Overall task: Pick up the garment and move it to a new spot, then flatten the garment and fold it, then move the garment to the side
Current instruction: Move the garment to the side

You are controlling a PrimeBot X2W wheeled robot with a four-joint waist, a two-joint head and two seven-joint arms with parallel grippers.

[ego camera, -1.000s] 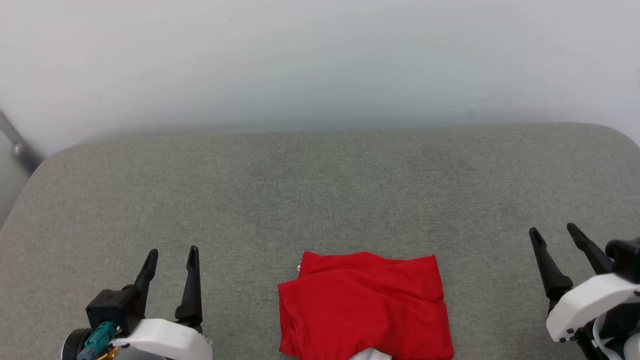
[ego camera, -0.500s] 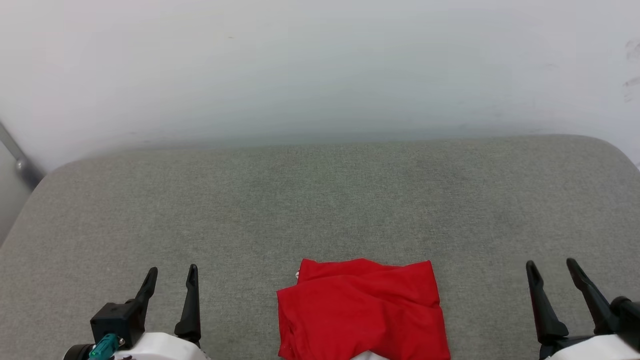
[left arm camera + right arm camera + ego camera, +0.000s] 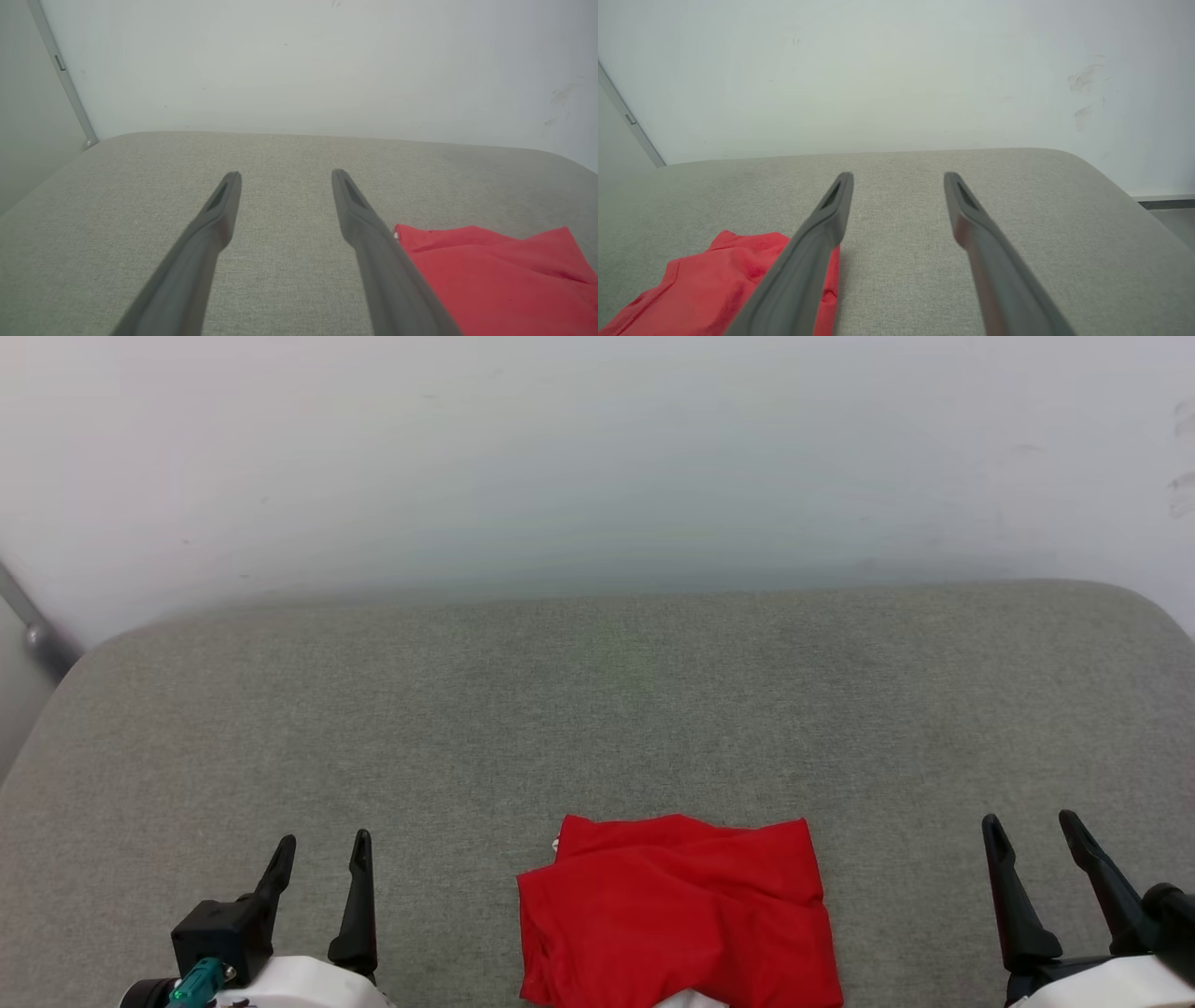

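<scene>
Lying folded on the grey cushion [image 3: 597, 709], the garment [image 3: 677, 915] sits between the left gripper [image 3: 325, 840] and right gripper [image 3: 1029, 819], about equally near each, broad side running left-right; both sets of fingers spread apart, empty.

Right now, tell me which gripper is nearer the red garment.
Left, by a little. The left gripper stands open off the garment's left edge; the right gripper stands open off its right edge, across a slightly wider gap. Neither touches it.
</scene>
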